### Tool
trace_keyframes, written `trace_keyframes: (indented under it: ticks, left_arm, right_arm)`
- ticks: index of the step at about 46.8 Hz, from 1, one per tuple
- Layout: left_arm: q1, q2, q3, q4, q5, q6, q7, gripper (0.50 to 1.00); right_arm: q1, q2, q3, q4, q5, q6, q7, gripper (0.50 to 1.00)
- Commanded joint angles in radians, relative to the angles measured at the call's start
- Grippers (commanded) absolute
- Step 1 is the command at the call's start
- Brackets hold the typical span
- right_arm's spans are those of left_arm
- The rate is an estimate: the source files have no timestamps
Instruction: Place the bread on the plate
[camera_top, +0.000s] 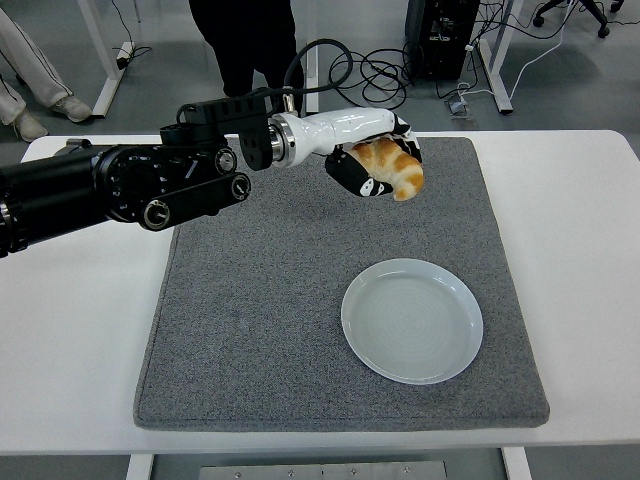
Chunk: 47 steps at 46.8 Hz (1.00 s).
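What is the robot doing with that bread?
The robot's left hand is holding a piece of bread up in the air over the grey mat. The empty plate sits on the mat nearer the robot, and the bread isn't over it yet. The robot's other arm can't be seen. A person stands behind the table.

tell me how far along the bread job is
Done: the left hand has grasped the bread and holds it above the mat. In hand: carrying it toward the plate. Left: bring it over the plate, which is bare, and set it down.
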Motion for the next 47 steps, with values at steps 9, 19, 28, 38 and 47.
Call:
trace_keyframes:
  ticks: [9,19,28,38,47]
  left_arm:
    - [0.003,-0.071,0.005,0.000,0.007,0.004,0.012,0.500]
    - [0.023,-0.071,0.044,-0.004,0.068,0.043,0.011,0.500]
    - [0.077,-0.071,0.045,-0.017,0.088,0.108,-0.001,0.500]
    - [0.105,-0.071,0.045,-0.076,0.088,0.131,-0.003,0.500]
    - [0.131,-0.071,0.045,-0.149,0.088,0.131,-0.003,0.500]
  right_arm:
    - [0.000,0.000,0.001,0.000,0.000,0.001,0.000,1.000]
    - [-0.001,0.000,-0.001,0.000,0.000,0.001,0.000,1.000]
    - [0.000,0.000,-0.001,0.000,0.000,0.000,0.000,1.000]
    - [0.000,0.000,0.001,0.000,0.000,0.001,0.000,1.000]
    - [0.000,0.000,-0.001,0.000,0.000,0.000,0.000,1.000]
